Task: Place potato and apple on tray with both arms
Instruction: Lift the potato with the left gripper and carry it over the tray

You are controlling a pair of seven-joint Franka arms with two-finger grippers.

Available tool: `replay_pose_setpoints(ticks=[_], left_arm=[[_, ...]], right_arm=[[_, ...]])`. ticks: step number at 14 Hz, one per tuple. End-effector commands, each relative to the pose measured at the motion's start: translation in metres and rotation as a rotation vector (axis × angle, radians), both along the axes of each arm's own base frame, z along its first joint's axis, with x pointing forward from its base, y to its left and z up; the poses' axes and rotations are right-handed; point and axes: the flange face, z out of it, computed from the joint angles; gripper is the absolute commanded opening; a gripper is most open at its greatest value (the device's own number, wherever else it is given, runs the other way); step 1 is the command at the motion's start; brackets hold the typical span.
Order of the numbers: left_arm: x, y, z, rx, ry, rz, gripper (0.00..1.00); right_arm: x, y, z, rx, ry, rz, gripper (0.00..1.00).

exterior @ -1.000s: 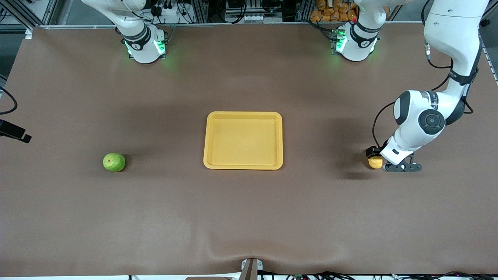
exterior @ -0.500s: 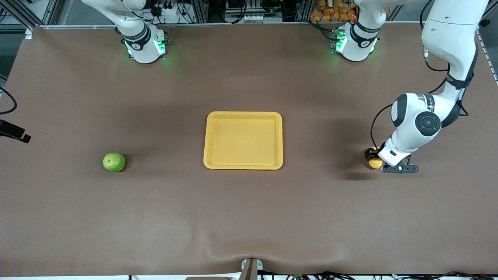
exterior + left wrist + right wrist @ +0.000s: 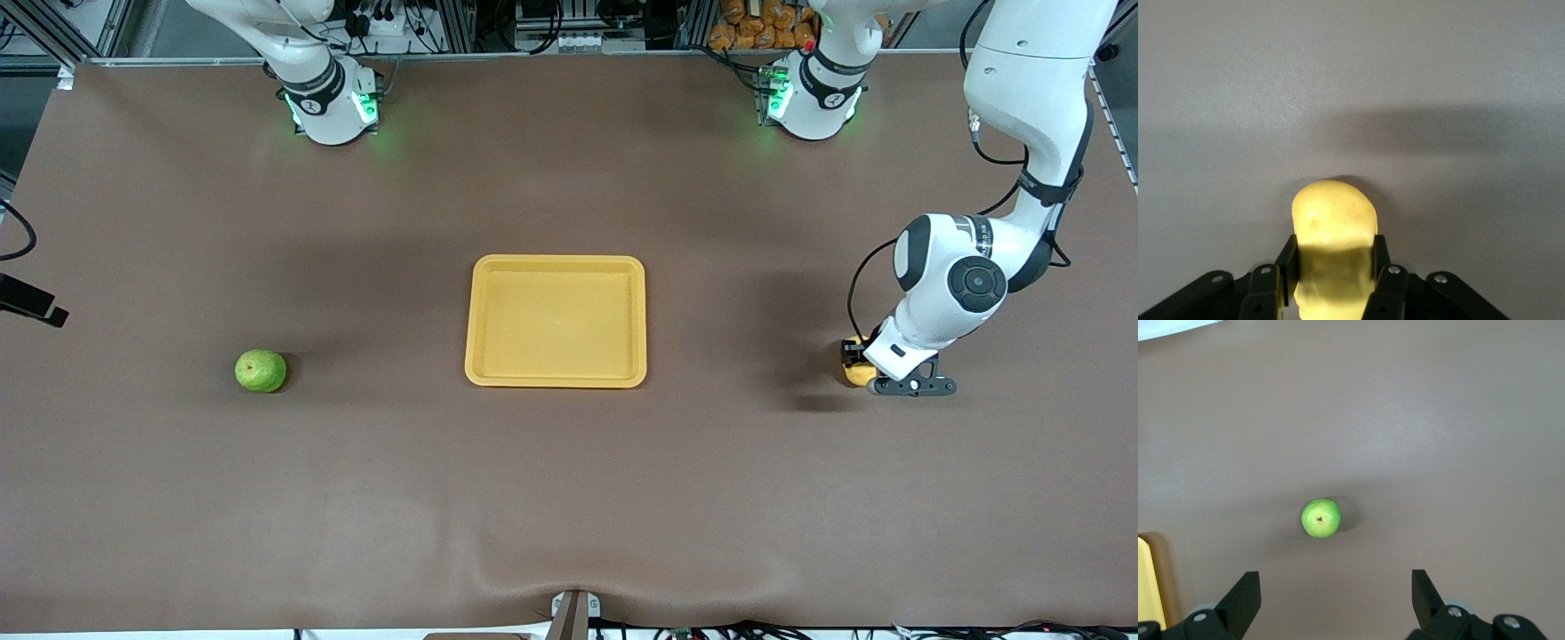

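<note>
The potato (image 3: 1333, 230) is being gripped by the left claw (image 3: 1333, 270), its two fingers (image 3: 1286, 261) being pressed against the potato's sides down at the tabletop (image 3: 569, 498), toward the left arm's end. In the front view the left claw (image 3: 855, 357) is being largely covered by the white wrist of the left arm (image 3: 956, 284), and only part of the potato (image 3: 856, 372) is being shown beside it. The potato is not yet being lifted clear of the tabletop.

The right claw (image 3: 1335, 600) is being held wide open high over the apple (image 3: 1321, 517), with nothing between its fingers (image 3: 1243, 600); the right arm is waiting.

The apple (image 3: 260, 370) is lying on the tabletop toward the right arm's end, well apart from the tray (image 3: 556, 263). The tray is sitting at the middle of the tabletop, between apple and potato, and nothing is being carried in it.
</note>
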Motion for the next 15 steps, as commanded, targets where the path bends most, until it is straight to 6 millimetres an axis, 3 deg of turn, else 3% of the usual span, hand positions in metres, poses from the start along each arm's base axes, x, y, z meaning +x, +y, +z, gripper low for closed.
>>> replay_pose_setpoints(ticks=[1,5,8,10,12,15], left_arm=[[0.003,-0.001,0.021,0.029,-0.031,-0.028,0.0],[0.0,-0.026,0.058,0.061,-0.003,-0.072,0.0],[0.0,-0.05,0.074,0.1,-0.005,-0.167,0.0],[0.002,-0.056,0.08,0.101,-0.008,-0.171,0.0],[0.005,-0.073,0.09,0.102,0.005,-0.183,0.0],[0.009,-0.113,0.115,0.095,0.037,-0.206,0.0]], right_arm=[[0.0,0.004,0.009,0.008,0.005,0.004,1.0],[-0.005,0.014,0.012,0.027,0.056,0.019,1.0],[-0.009,0.014,0.015,0.034,0.083,0.02,1.0],[-0.009,0.014,0.017,0.032,0.078,0.02,1.0],[-0.009,0.013,0.017,0.034,0.078,0.018,1.0],[-0.009,0.014,0.017,0.032,0.08,0.02,1.0]])
